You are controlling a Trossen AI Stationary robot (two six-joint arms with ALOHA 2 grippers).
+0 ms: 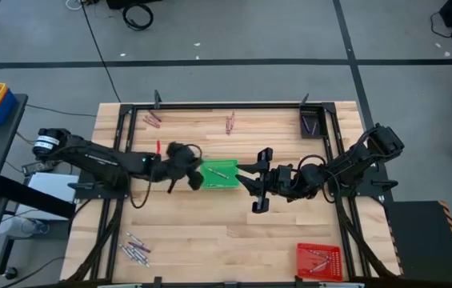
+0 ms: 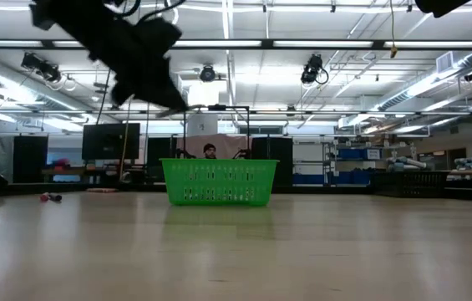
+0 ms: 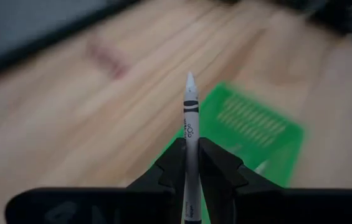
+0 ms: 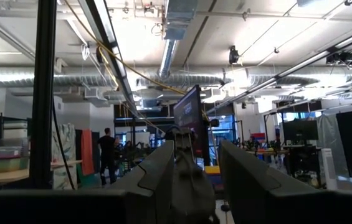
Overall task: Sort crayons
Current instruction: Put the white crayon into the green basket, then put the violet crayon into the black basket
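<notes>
Crayons only partly sorted, judging by the spread: one pale crayon clamped between the fingers of the left tool, tip pointing out over the green tray at mid-desk, not yet dropped. Already lying in that green tray, at least one pale stick; a few more in the red tray at the near right corner and the dark tray at the far right corner. Still loose on the desk: a pale-lilac cluster near the left front edge, a reddish group and another small bunch along the far edge. Right tool raised just right of the green tray, fingers parted, holding nothing. Black band and small printed marks on the held crayon's wrapper, too fine to read; no other legible writing
</notes>
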